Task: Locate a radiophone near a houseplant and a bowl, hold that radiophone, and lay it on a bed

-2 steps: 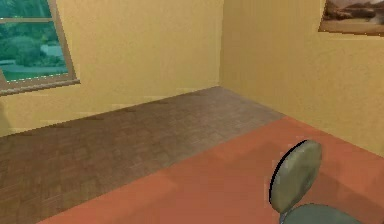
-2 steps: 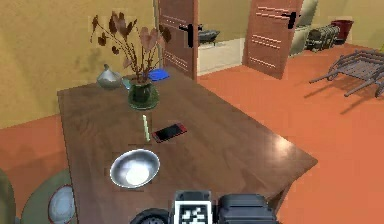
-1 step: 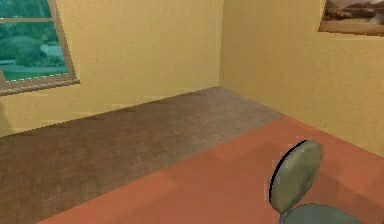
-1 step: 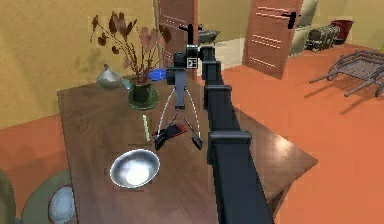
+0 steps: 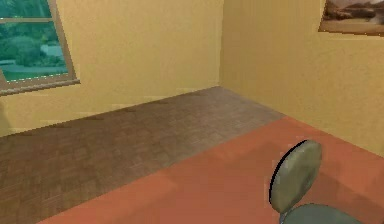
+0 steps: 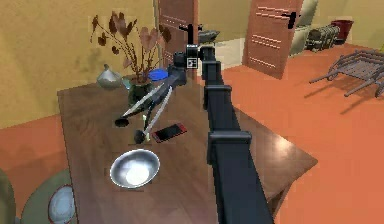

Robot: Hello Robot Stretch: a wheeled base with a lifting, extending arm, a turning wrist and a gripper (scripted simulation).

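- Table [image 6: 90, 110]: brown wood on an orange floor; everything below except the parquet group sits on it.
- Arm [image 6: 225, 130]: dark bar reaching out over the table's right part.
- Parquet floor: brown, below window [image 5: 35, 45]; grey chair [image 5: 296, 175] at forward view's lower right.
- Plant [image 6: 125, 35]: dry brown leaves at table's far end; pot hard to make out.
- Steel bowl [image 6: 133, 168]: near edge, bare metal inside.
- Blue bowl [image 6: 158, 74]: just beside plant; contents cannot be told.
- Gripper [image 6: 133, 125]: fingers slant down toward tabletop; spread and hold cannot be told.
- Phone [image 6: 171, 132]: red and black, flat on table, just beside the fingers, between the bowls.
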